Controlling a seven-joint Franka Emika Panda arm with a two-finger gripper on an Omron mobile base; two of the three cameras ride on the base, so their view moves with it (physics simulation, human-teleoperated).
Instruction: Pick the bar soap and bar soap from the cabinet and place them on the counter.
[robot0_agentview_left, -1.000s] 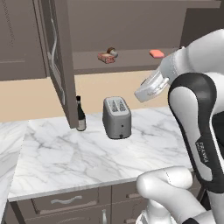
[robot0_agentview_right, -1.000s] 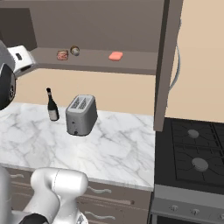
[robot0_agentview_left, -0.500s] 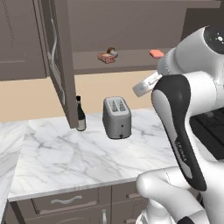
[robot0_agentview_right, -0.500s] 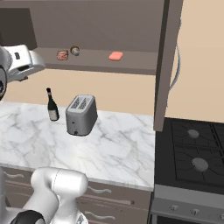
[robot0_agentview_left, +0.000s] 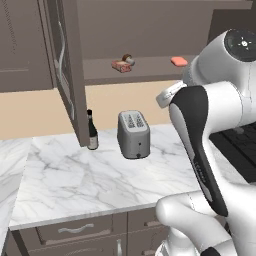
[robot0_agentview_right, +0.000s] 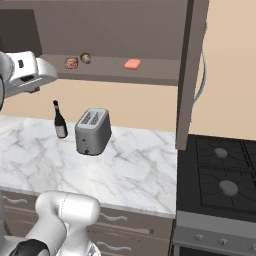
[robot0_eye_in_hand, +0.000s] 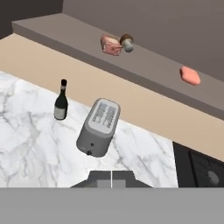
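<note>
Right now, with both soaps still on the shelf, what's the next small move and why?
Probably open the jaws and move the hand toward the nearer soap bar. The jaws are shut and empty, the hand is raised to about shelf height in front of the toaster, and both bars, the other beside a round knob, lie in the open cabinet.

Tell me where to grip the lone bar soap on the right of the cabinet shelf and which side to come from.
Grip the bar soap across its narrow width, coming in from the open front of the cabinet. It lies flat on the shelf with free space around it, so jaws should fit on both long edges; the roof above probably rules out a straight top-down approach.
</note>
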